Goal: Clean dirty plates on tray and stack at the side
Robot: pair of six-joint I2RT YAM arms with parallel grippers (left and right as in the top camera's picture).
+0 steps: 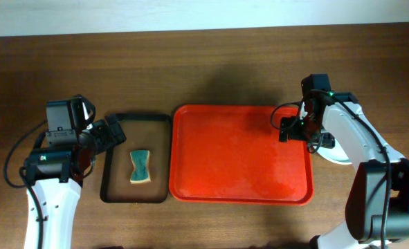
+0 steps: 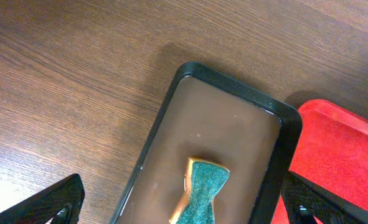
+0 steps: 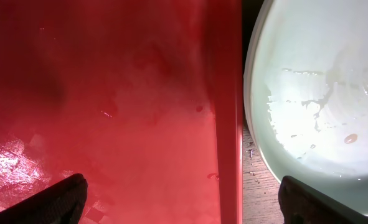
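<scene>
The red tray (image 1: 242,155) lies in the middle of the table with nothing on it. A pale plate (image 1: 337,155) sits on the table just off its right edge, mostly hidden under my right arm. In the right wrist view that plate (image 3: 314,93) is glossy pale green with wet spots, beside the tray's rim (image 3: 228,124). My right gripper (image 1: 305,134) (image 3: 184,205) hangs open, one finger above the tray and the other above the plate, holding nothing. My left gripper (image 1: 113,133) (image 2: 187,208) is open above the sponge.
A narrow black tray (image 1: 114,187) lies left of the red one, with a teal and yellow sponge (image 1: 140,167) (image 2: 202,193) in it. Its black rim (image 2: 283,155) runs close to the red tray (image 2: 345,149). Bare wooden table (image 1: 211,62) surrounds both.
</scene>
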